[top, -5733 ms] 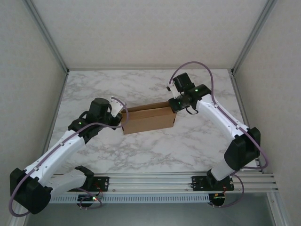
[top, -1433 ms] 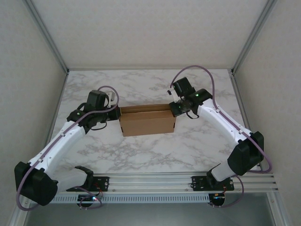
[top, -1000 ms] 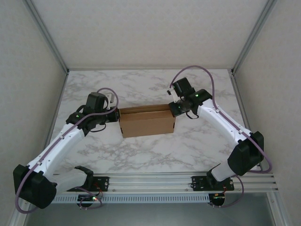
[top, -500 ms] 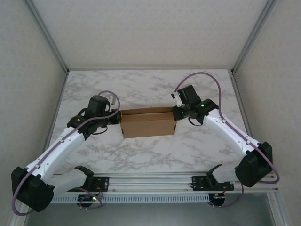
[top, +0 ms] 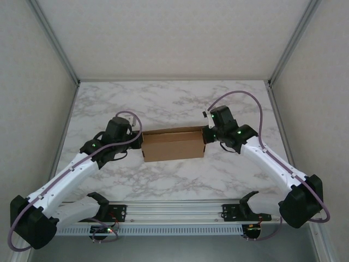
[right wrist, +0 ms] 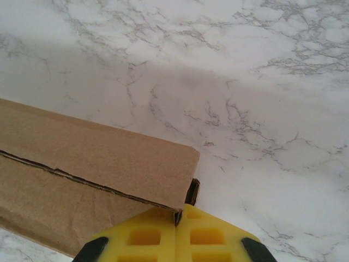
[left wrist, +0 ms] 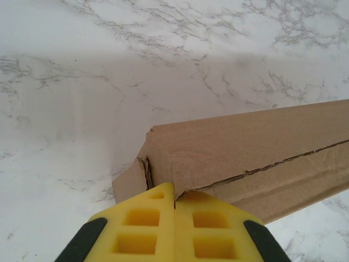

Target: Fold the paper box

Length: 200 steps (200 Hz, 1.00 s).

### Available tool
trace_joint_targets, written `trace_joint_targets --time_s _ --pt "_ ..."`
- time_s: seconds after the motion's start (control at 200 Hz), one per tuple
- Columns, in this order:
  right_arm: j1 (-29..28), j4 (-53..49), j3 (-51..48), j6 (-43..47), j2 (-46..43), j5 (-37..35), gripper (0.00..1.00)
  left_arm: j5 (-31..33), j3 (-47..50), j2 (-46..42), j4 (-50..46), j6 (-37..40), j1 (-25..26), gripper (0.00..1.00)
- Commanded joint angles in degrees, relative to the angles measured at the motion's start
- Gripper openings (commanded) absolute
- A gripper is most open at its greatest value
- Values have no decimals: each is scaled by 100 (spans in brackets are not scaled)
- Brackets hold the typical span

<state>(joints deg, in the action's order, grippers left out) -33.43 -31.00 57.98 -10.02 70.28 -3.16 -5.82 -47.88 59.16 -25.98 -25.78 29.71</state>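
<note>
Your paper box [top: 173,144] is held over mid-table [top: 163,101], closed up into a long brown block running left to right. Your left pincer [top: 138,140] is right at its left end and your right pincer [top: 205,135] is at its right end, so the box is sandwiched between the two. On the left wrist cam the yellow pads [left wrist: 142,229] are pressed together, nothing visible between them, with their tips butted against the box's end corner. Same deal on the right wrist cam: pads [right wrist: 212,240] squeezed flat against each other, tips touching the other end corner. A ragged seam [left wrist: 272,166] runs lengthwise along the box where the lid edge meets the side. The box is held up off the marble.
</note>
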Motion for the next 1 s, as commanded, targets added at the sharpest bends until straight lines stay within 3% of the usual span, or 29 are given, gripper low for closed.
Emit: trace_joint_targets --time_s 0.0,0.541,0.756,0.996 --pt "-122 -259 -408 -213 -80 161 0 -25 250 123 -436 -242 316 0" --pt "-314 203 -1547 -532 -939 31 5 237 628 -193 -312 -324 419 0" --pt "-312 241 -1437 -442 -1401 -23 15 436 657 -282 -251 -194 515 0" --pt "-313 389 -1218 -72 -1919 816 33 552 622 -159 -198 -65 744 1"
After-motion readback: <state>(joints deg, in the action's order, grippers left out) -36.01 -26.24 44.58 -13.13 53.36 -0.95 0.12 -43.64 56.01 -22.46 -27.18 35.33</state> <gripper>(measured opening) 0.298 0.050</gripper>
